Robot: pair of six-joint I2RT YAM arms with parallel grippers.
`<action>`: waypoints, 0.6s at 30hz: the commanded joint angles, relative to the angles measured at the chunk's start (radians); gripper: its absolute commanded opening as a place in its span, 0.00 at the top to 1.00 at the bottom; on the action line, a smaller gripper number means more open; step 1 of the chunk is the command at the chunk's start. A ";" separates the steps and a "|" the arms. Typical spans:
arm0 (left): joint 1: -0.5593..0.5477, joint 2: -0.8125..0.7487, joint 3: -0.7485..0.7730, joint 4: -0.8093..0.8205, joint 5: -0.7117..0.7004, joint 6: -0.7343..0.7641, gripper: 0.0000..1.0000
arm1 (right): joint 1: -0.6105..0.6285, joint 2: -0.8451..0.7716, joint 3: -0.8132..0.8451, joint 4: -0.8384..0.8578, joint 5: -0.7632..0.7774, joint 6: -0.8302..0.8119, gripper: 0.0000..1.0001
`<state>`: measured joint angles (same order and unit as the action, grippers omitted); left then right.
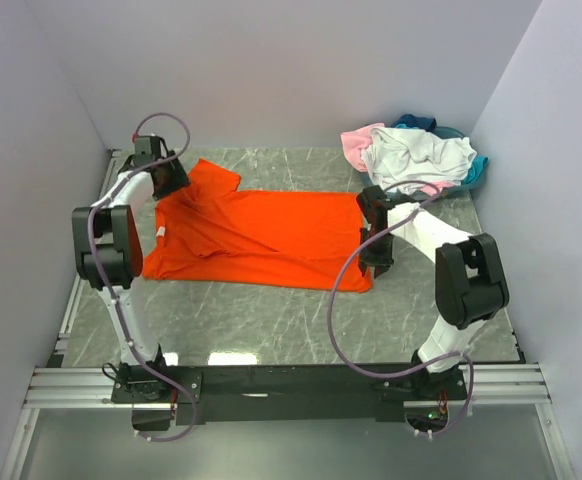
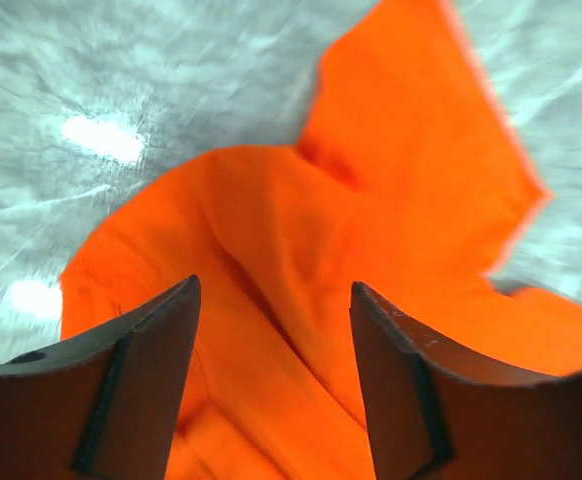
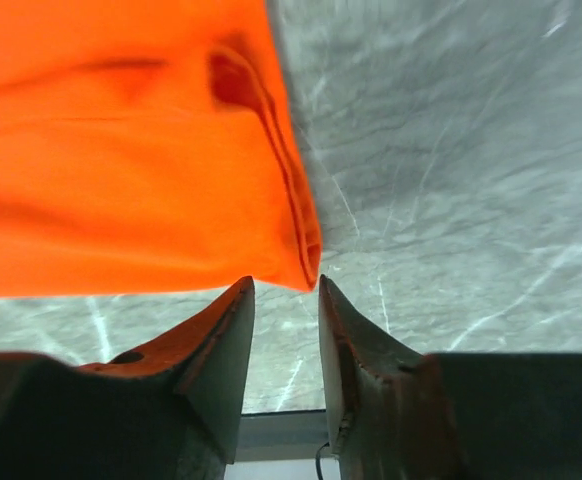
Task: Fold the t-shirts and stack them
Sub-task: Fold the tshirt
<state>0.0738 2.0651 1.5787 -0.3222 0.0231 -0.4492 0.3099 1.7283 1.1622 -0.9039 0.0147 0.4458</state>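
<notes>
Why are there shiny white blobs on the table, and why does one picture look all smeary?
Left wrist view: the blobs are light glaring off the shiny table, and the orange t-shirt looks smeared, with soft edges. Right wrist view: crisper, with the table's veins clear. Top external view: sharp and evenly lit, with bright glare near the table's front edge.
</notes>
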 commanded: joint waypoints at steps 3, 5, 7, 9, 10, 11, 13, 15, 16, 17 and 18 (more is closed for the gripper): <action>0.001 -0.250 0.020 -0.058 -0.130 -0.032 0.27 | 0.026 -0.105 0.129 -0.052 0.065 -0.047 0.59; 0.001 -0.328 -0.043 -0.074 -0.153 -0.060 0.24 | 0.038 -0.107 0.139 -0.009 0.028 -0.061 0.59; 0.001 -0.403 -0.104 -0.097 -0.144 -0.107 0.22 | 0.052 -0.089 0.140 0.028 -0.049 -0.068 0.59; 0.001 -0.447 -0.215 -0.110 -0.118 -0.143 0.21 | 0.063 -0.070 0.133 0.087 -0.105 -0.071 0.59; 0.001 -0.468 -0.253 -0.112 -0.105 -0.179 0.21 | 0.072 -0.058 0.131 0.108 -0.131 -0.070 0.59; 0.001 -0.508 -0.335 -0.110 -0.065 -0.198 0.21 | 0.075 -0.032 0.128 0.124 -0.162 -0.070 0.59; 0.003 -0.542 -0.419 -0.094 -0.031 -0.250 0.21 | 0.084 -0.003 0.128 0.160 -0.174 -0.068 0.59; 0.001 -0.586 -0.528 -0.087 -0.009 -0.279 0.21 | 0.086 0.033 0.125 0.184 -0.186 -0.070 0.59; 0.001 -0.595 -0.558 -0.084 -0.006 -0.301 0.20 | 0.089 0.043 0.123 0.189 -0.188 -0.071 0.59; 0.006 -0.608 -0.609 -0.083 -0.002 -0.309 0.20 | 0.087 0.063 0.122 0.198 -0.190 -0.074 0.59; 0.007 -0.611 -0.629 -0.083 0.004 -0.316 0.19 | 0.087 0.073 0.116 0.200 -0.188 -0.079 0.59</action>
<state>0.0784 1.4891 1.0088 -0.3901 -0.0166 -0.6907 0.3946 1.7763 1.2819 -0.7570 -0.1455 0.3866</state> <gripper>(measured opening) 0.803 0.412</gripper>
